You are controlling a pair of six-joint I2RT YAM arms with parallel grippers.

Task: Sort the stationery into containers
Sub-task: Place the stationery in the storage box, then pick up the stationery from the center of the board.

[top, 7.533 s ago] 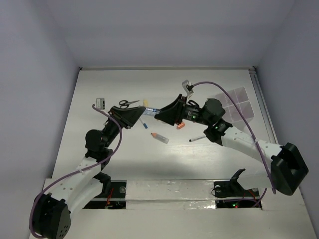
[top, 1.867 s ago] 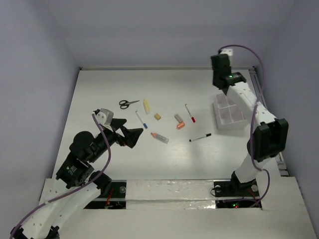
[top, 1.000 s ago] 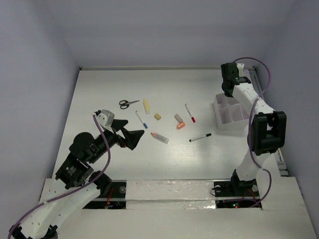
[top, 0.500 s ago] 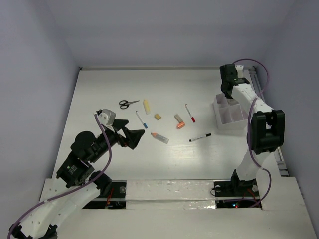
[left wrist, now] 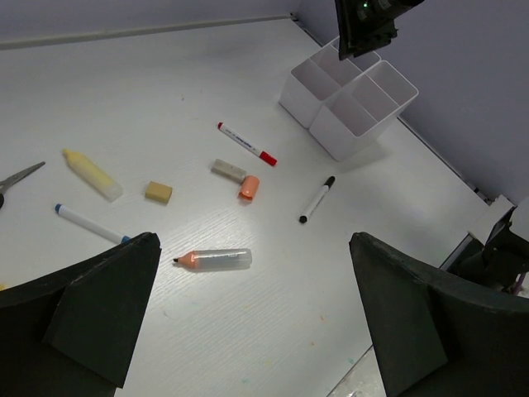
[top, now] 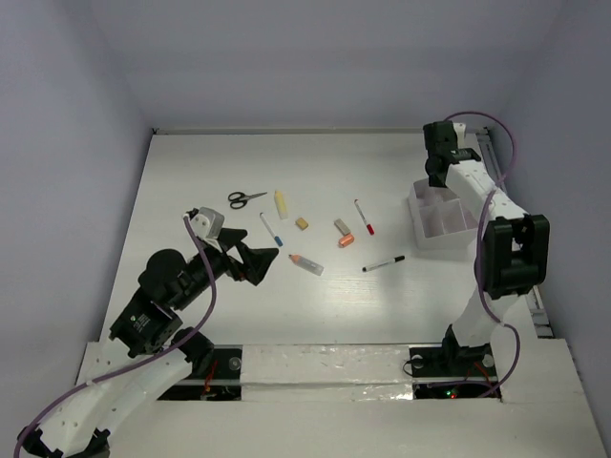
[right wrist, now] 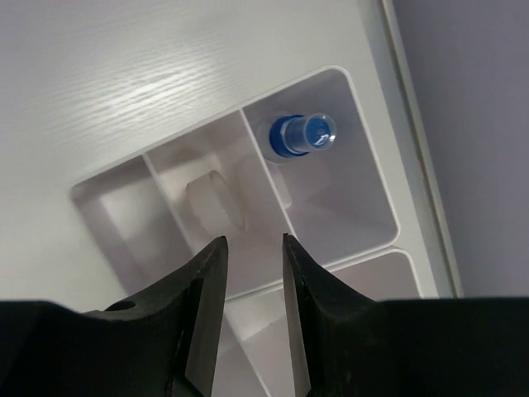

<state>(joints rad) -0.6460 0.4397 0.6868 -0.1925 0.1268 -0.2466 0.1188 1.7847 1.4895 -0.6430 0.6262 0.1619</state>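
Observation:
My right gripper (right wrist: 254,248) hangs open over the white container (right wrist: 372,194), with nothing between its fingers. A blue-capped item (right wrist: 302,136) stands in one compartment. A pale translucent roll (right wrist: 213,203) lies in the compartment beside it. My left gripper (left wrist: 254,248) is wide open above the table, short of the orange-tipped crayon (left wrist: 213,259). Beyond the crayon lie the black marker (left wrist: 317,198), orange cap (left wrist: 248,187), red-capped pen (left wrist: 246,144), two erasers (left wrist: 159,192), cream stick (left wrist: 92,174), blue-tipped pen (left wrist: 89,223) and scissors (top: 246,198).
The container (top: 434,234) stands near the table's right edge, close to the purple side wall. The right arm (top: 477,196) reaches along that edge. The loose stationery lies in a band across the table's middle. My left gripper (top: 256,262) sits at its near left.
The right gripper's jaws have parted over the container, and it has moved far to the right and down. The left arm has moved lower and its gripper has turned markedly. The loose items have not moved.

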